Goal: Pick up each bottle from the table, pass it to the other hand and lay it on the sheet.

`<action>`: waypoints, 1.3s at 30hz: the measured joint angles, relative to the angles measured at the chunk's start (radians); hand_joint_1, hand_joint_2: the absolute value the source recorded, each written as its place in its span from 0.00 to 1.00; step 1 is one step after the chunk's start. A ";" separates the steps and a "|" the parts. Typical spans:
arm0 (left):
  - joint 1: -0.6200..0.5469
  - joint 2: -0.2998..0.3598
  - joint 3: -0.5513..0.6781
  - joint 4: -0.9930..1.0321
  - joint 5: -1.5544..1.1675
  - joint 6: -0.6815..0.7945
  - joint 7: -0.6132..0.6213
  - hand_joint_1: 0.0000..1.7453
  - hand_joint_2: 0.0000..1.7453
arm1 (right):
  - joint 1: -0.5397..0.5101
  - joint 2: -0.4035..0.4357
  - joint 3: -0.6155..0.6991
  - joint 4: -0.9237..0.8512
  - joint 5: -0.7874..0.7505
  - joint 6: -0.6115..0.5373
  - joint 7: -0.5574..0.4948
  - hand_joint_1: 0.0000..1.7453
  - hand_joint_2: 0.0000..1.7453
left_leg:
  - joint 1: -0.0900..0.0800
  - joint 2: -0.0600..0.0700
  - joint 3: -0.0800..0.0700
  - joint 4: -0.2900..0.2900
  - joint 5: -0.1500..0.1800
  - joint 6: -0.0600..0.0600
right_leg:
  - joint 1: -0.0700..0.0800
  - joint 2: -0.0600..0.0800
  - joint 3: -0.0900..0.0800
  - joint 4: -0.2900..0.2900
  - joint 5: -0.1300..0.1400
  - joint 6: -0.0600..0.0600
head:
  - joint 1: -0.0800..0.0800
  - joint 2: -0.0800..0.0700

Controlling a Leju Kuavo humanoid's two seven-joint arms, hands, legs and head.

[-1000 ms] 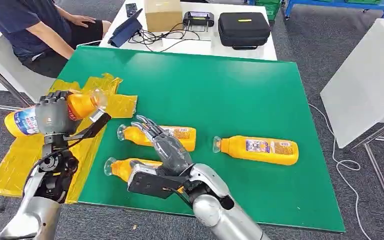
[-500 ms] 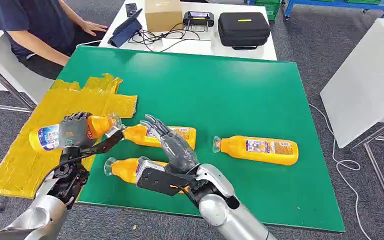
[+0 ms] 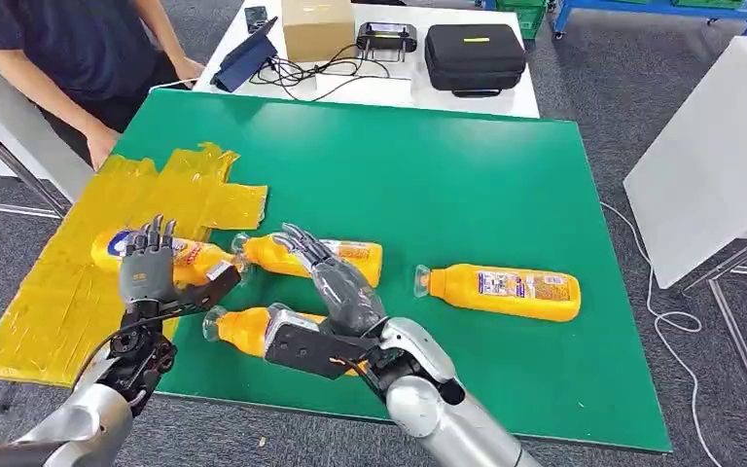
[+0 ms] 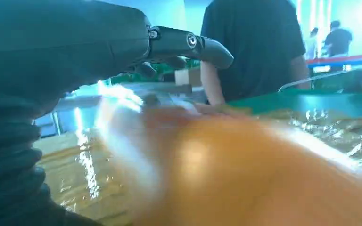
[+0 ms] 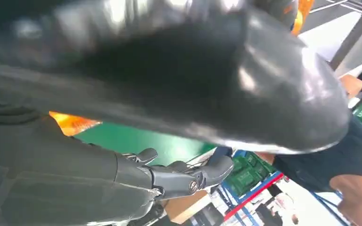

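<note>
Four bottles show: one [image 3: 170, 255] lies on the yellow sheet [image 3: 49, 311] at the table's left edge, under the left hand [image 3: 148, 272], whose fingers are spread (apparently releasing). The right hand [image 3: 336, 282], fingers apart and empty, hovers over two bottles [image 3: 282, 255] near the front edge, likely to pick next; the fourth [image 3: 501, 290] lies further right.

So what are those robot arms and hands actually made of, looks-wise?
Both arms are rounded, shiny silver metal shells. The left hand and right hand are dark grey with slim, jointed fingers. A black box-shaped block sits at each wrist, and thin black cables run along the left forearm. Up close, a ribbed grey cover shows.
</note>
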 measured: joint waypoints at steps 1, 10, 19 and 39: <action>-0.002 0.000 0.000 0.003 0.002 -0.003 -0.001 0.00 0.00 | 0.000 -0.002 0.000 0.000 0.000 0.000 0.001 0.00 0.00 | 0.000 0.000 0.000 0.000 0.000 0.000 | 0.000 0.000 0.000 0.000 0.000 0.000 | 0.000 0.000; -0.029 0.000 0.002 0.039 0.049 -0.021 -0.018 0.00 0.00 | 0.000 -0.015 0.000 0.002 0.030 0.019 0.031 0.00 1.00 | 0.000 0.000 0.000 0.000 0.000 0.000 | 0.000 0.000 0.000 0.000 0.000 0.000 | 0.000 0.000; -0.066 -0.006 0.112 0.030 0.407 0.018 -0.271 0.00 0.00 | -0.034 0.001 0.023 0.148 0.143 0.061 0.123 0.00 1.00 | 0.000 0.000 0.000 0.000 0.000 0.000 | 0.000 0.000 0.000 0.000 0.000 0.000 | 0.000 0.000; -0.043 -0.042 0.144 -0.293 1.193 -0.064 -0.544 0.00 0.00 | -0.076 0.082 0.132 0.435 0.163 0.110 0.171 0.00 1.00 | 0.000 0.000 0.000 0.000 0.000 0.000 | 0.000 0.000 0.000 0.001 0.000 0.000 | 0.000 0.000</action>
